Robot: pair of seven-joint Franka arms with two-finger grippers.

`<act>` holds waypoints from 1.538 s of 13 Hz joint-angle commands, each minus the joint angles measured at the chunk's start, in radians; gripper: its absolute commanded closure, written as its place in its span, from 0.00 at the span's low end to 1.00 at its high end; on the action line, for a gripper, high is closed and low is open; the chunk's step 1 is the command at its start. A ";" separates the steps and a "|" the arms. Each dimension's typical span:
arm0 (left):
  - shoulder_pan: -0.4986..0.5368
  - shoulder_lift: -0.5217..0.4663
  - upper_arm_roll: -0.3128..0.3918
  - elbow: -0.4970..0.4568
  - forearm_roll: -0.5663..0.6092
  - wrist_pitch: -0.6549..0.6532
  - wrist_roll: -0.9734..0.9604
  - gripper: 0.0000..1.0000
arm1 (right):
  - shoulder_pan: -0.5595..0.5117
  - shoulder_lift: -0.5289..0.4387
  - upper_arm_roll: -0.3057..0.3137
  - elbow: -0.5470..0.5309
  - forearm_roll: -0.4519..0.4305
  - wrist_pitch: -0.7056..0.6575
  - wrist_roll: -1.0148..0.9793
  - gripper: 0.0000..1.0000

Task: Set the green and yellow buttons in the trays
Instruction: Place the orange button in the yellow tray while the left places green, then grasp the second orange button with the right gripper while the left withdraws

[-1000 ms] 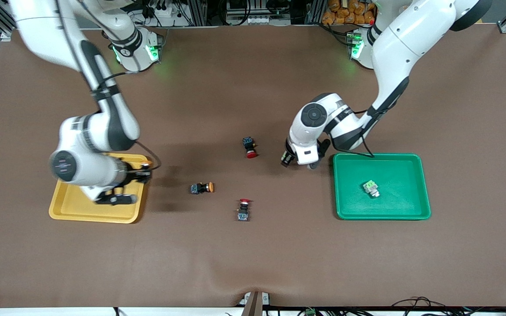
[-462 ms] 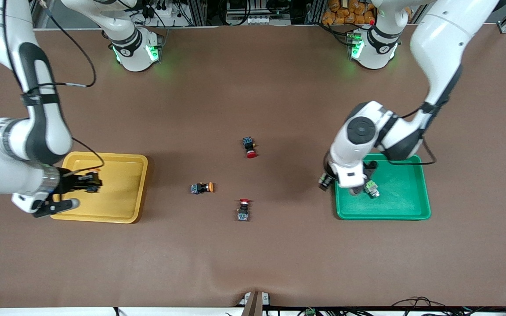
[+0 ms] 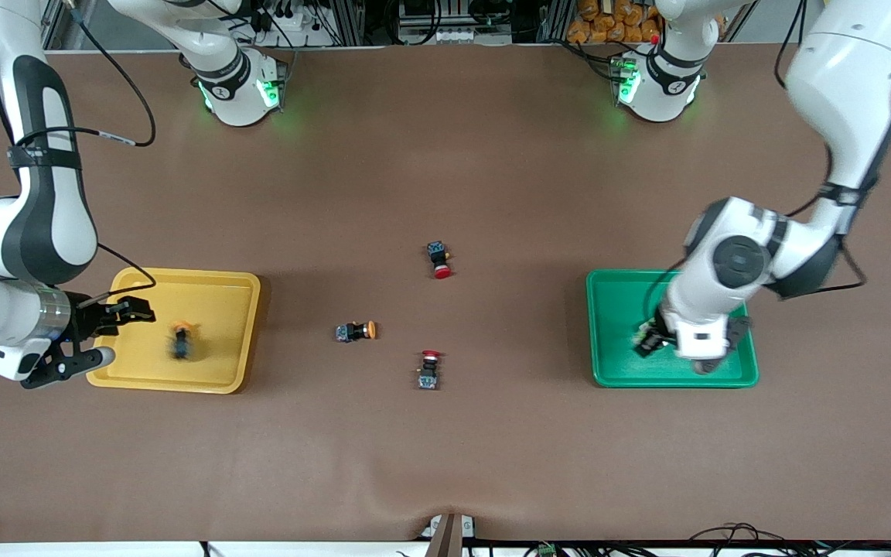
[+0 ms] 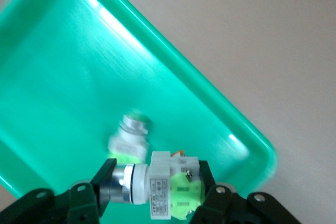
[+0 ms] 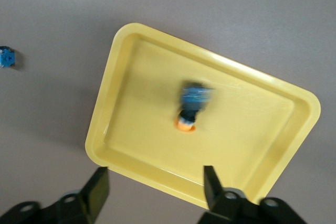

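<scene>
Brown cloth covers the table point(image 3: 445, 464), and the two trays sit on it at either end, both toward the front-camera edge. At the right arm's end lies the yellow tray point(image 3: 221, 379); at the left arm's end, the green tray point(image 3: 616, 371).

Over the outer edge of the yellow tray hangs the right gripper point(image 3: 109, 336), its fingers spread wide and holding nothing. A yellow-capped button point(image 3: 180, 340), blurred, sits within that tray, near its middle; whether it has settled on the tray floor I cannot tell.

Over the green tray is the left gripper point(image 4: 157, 192), clamped on a light-green button point(image 4: 163, 184) whose long axis runs across the fingers. Directly beneath it on the tray floor lies a second light-green button point(image 4: 131, 140), near the tray's middle.

One more yellow-capped button point(image 3: 356, 331) lies on the cloth between the trays, on its side, its cap turned toward the left arm's end. It is nearer the yellow tray, so the empty right gripper looks the likelier one to fetch it. Two red-capped switches point(image 3: 438, 260) point(image 3: 428, 369) lie near it.
</scene>
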 commanded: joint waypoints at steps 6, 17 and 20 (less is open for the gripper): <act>0.179 0.032 -0.015 -0.025 0.024 -0.019 0.183 1.00 | 0.183 0.041 0.034 0.053 -0.010 -0.040 -0.007 0.00; 0.178 0.016 -0.045 -0.014 0.027 -0.065 0.234 0.00 | 0.412 0.210 0.034 0.043 0.010 0.265 -0.243 0.00; 0.178 -0.041 -0.119 0.021 0.025 -0.160 0.266 0.00 | 0.409 0.258 0.034 0.041 0.011 0.363 -0.508 0.00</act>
